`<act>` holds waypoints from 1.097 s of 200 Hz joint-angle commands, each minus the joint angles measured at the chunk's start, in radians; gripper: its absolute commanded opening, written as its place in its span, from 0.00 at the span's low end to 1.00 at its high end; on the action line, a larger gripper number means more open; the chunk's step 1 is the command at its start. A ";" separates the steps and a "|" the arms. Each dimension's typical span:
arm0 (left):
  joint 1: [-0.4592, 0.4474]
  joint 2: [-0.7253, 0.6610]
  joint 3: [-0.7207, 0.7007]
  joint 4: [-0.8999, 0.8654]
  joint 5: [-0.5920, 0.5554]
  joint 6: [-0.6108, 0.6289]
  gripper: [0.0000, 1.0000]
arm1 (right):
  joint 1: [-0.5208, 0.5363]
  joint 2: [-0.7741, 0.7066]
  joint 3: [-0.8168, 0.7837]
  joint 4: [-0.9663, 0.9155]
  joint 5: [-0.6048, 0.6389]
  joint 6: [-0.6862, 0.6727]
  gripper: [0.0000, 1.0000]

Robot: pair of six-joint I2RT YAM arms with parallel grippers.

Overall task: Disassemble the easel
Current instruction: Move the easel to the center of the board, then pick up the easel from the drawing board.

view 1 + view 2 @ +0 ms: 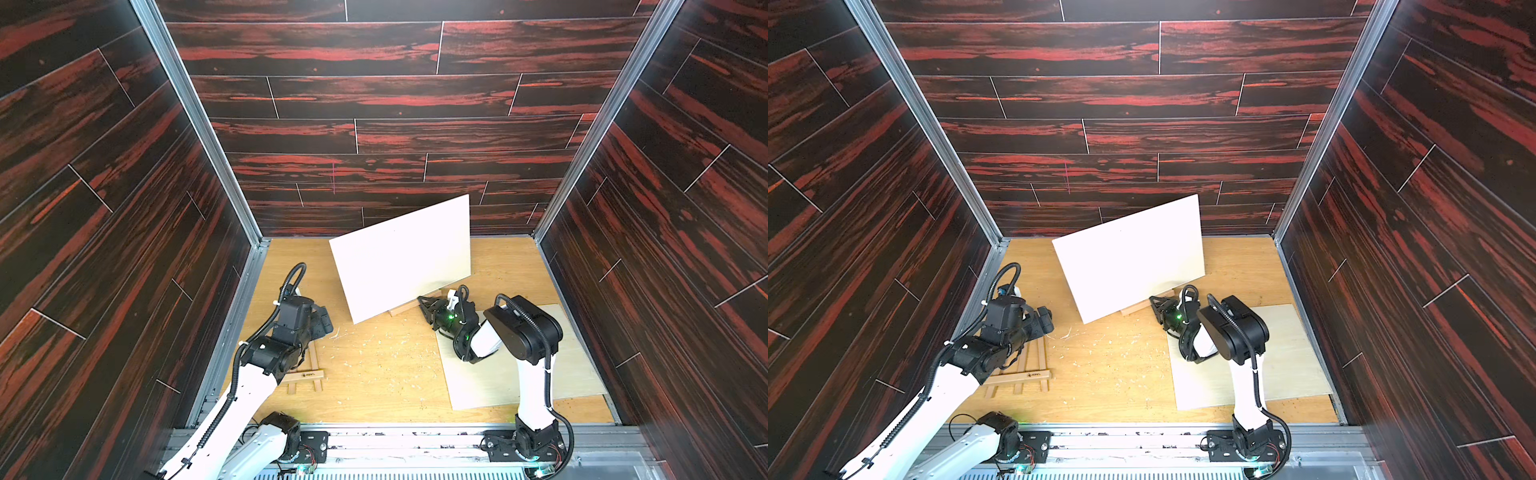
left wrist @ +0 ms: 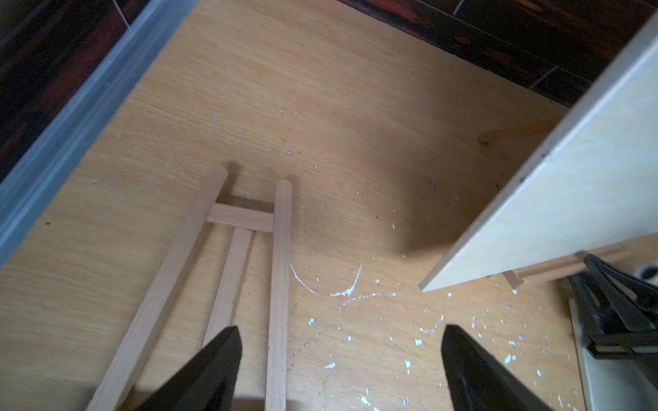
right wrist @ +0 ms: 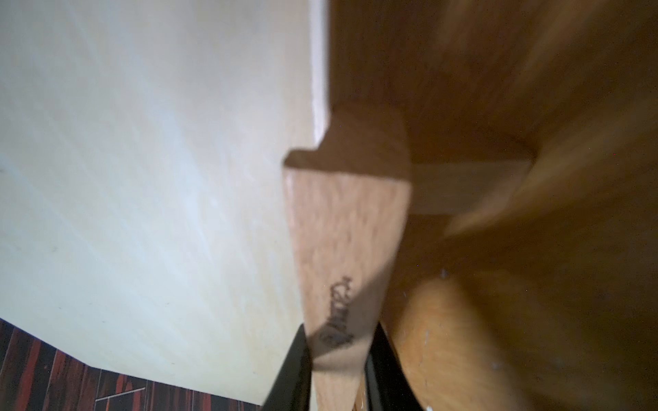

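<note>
The right tool [image 3: 340, 332] is clenched near the middle of the ledge [image 3: 347, 249] of the easel [image 1: 401, 309]; the left tool [image 2: 340, 331] is released, jaws wide and empty, over a flat frame [image 2: 281, 267] lying at the left of the counter [image 1: 382, 374], its rails running near to far. The easel stands mid-counter toward the far side, bearing a white board [image 1: 403, 257] that leans back; the ledge's long axis runs from the right tool leftward and slightly nearer. From the left tool the board lies right and farther, its near-left corner closest; the right arm is at the easel, so lifting the board off likely falls to the left. The counter is tan wood strewn with white flecks, a pale sheet [image 1: 498, 382] under the right arm; dark red plank walls [image 1: 374, 104] close three sides.
</note>
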 commanded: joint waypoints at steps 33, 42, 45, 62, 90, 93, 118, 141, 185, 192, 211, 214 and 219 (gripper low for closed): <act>0.009 0.028 -0.015 0.078 0.072 0.051 0.92 | 0.015 -0.049 -0.027 -0.048 -0.050 0.002 0.30; 0.011 0.041 -0.007 0.085 0.079 0.058 0.92 | 0.012 -0.065 -0.032 -0.062 -0.057 -0.006 0.38; 0.011 0.045 -0.004 0.087 0.081 0.061 0.92 | 0.011 -0.072 -0.034 -0.068 -0.059 -0.011 0.40; 0.012 0.064 0.006 0.101 0.092 0.076 0.92 | 0.005 -0.115 -0.051 -0.102 -0.068 -0.036 0.49; 0.017 0.077 0.009 0.136 0.115 0.093 0.92 | -0.010 -0.189 -0.075 -0.162 -0.100 -0.085 0.54; 0.018 0.078 0.010 0.141 0.118 0.095 0.92 | -0.012 -0.197 -0.079 -0.169 -0.103 -0.090 0.55; 0.024 0.080 0.008 0.174 0.145 0.112 0.92 | -0.026 -0.268 -0.102 -0.230 -0.139 -0.145 0.58; 0.040 0.065 -0.009 0.221 0.201 0.144 0.94 | -0.034 -0.366 -0.073 -0.436 -0.193 -0.279 0.67; 0.081 0.052 -0.056 0.361 0.337 0.228 0.95 | -0.041 -0.538 0.072 -0.941 -0.250 -0.646 0.84; 0.086 0.054 -0.062 0.386 0.352 0.239 0.96 | -0.046 -0.555 0.084 -0.976 -0.257 -0.688 0.86; 0.104 0.061 -0.091 0.474 0.413 0.263 0.96 | -0.059 -0.592 0.106 -1.053 -0.265 -0.774 0.91; 0.107 0.062 -0.095 0.490 0.423 0.264 0.96 | -0.061 -0.597 0.107 -1.061 -0.265 -0.784 0.91; 0.111 0.065 -0.105 0.520 0.438 0.266 0.96 | -0.066 -0.606 0.108 -1.071 -0.265 -0.801 0.92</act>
